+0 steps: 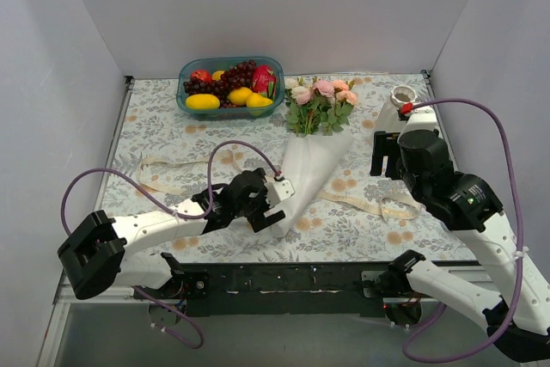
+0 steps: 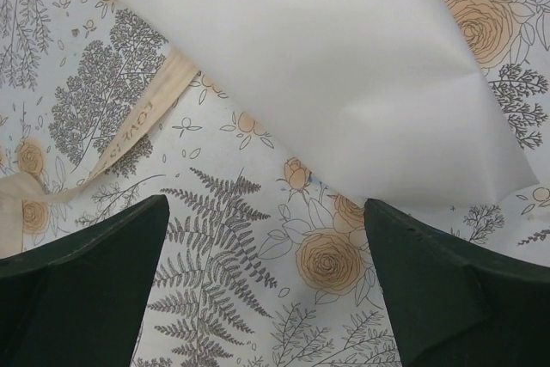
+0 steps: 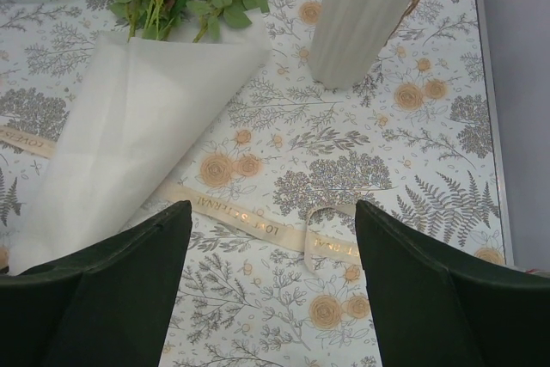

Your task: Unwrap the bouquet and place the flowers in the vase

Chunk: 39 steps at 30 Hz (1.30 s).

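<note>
My left end effector [image 1: 279, 201] hangs released, its two dark fingers [image 2: 86, 290] spread wide just above the surface, at about 7 o'clock from the middle of the overhead view. Its wrist camera shows the narrow end of the white paper cone [image 2: 344, 66] just beyond the fingers and not between them. My right end effector [image 1: 380, 156] is also released and grasping nothing, fingers [image 3: 447, 298] apart, at about 3 o'clock.

The bouquet [image 1: 311, 156] lies on its side at the centre of the floral tablecloth [image 1: 155, 126], with the cone's tip toward 7 o'clock. The flowers [image 1: 320, 100] (pink, peach and cream blooms over green leaves) spill from the cone's mouth toward 12 o'clock.

The cream ribbon [image 1: 172, 163] lies loose and flat on the cloth, running out to both sides of the cone; part of it [image 3: 249, 217] sits just ahead of my right fingers.

The white ribbed vase [image 1: 391, 113] stands at 2 o'clock, near the flowers and apart from them. A blue bowl of fruit [image 1: 230, 85] sits at 11 o'clock.
</note>
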### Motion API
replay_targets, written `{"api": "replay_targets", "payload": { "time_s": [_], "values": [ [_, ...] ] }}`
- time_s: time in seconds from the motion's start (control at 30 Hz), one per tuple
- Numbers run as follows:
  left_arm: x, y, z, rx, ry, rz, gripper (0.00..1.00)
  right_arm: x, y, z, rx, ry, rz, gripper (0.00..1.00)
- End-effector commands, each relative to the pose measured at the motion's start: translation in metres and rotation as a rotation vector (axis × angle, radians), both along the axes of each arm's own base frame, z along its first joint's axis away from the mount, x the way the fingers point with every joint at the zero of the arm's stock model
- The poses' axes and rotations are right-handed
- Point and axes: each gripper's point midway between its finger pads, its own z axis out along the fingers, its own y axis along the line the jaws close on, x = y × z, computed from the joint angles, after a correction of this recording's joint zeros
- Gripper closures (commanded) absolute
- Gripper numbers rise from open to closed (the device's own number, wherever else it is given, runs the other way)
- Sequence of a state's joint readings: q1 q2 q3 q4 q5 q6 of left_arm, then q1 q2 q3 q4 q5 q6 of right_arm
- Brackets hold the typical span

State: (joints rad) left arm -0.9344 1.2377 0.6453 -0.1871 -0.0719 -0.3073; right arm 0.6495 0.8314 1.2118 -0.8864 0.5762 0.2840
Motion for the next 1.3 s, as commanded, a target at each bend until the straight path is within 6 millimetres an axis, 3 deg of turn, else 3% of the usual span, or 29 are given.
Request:
{"api": "replay_targets", "payload": {
  "time_s": [0.0, 0.17, 0.33, 0.6, 0.87, 1.07, 1.17, 1.2, 1.27],
  "values": [
    [-0.002, -0.013, 0.004, -0.021, 0.002, -0.031, 0.04, 0.003, 0.001, 0.008, 0.023, -0.043, -0.002, 0.17],
    [-0.018, 0.004, -0.014, 0.034, 0.045, -0.058, 0.04, 0.003, 0.001, 0.007, 0.018, -0.046, 0.003, 0.17],
    [-0.015, 0.009, -0.014, -0.002, 0.038, 0.019, 0.04, 0.005, 0.003, 0.007, 0.022, -0.051, 0.006, 0.18],
    [0.007, -0.014, 0.009, -0.1, -0.025, 0.118, 0.08, 0.005, 0.004, 0.006, 0.033, -0.06, 0.011, 0.21],
    [-0.011, -0.024, 0.002, -0.002, -0.129, 0.02, 0.1, 0.004, 0.0, 0.004, 0.028, -0.065, -0.004, 0.22],
    [-0.005, -0.032, 0.008, -0.002, -0.175, 0.021, 0.11, 0.001, 0.0, 0.0, 0.042, -0.064, -0.006, 0.24],
    [0.006, -0.032, 0.009, -0.004, -0.233, 0.055, 0.15, 0.0, -0.002, -0.001, 0.042, -0.067, -0.006, 0.25],
    [0.012, -0.033, 0.012, -0.016, -0.272, 0.067, 0.25, -0.001, -0.002, 0.001, 0.045, -0.07, -0.005, 0.25],
    [0.018, -0.029, 0.013, -0.011, -0.305, 0.101, 0.32, -0.002, -0.002, 0.002, 0.051, -0.076, -0.002, 0.27]
  ]
}}
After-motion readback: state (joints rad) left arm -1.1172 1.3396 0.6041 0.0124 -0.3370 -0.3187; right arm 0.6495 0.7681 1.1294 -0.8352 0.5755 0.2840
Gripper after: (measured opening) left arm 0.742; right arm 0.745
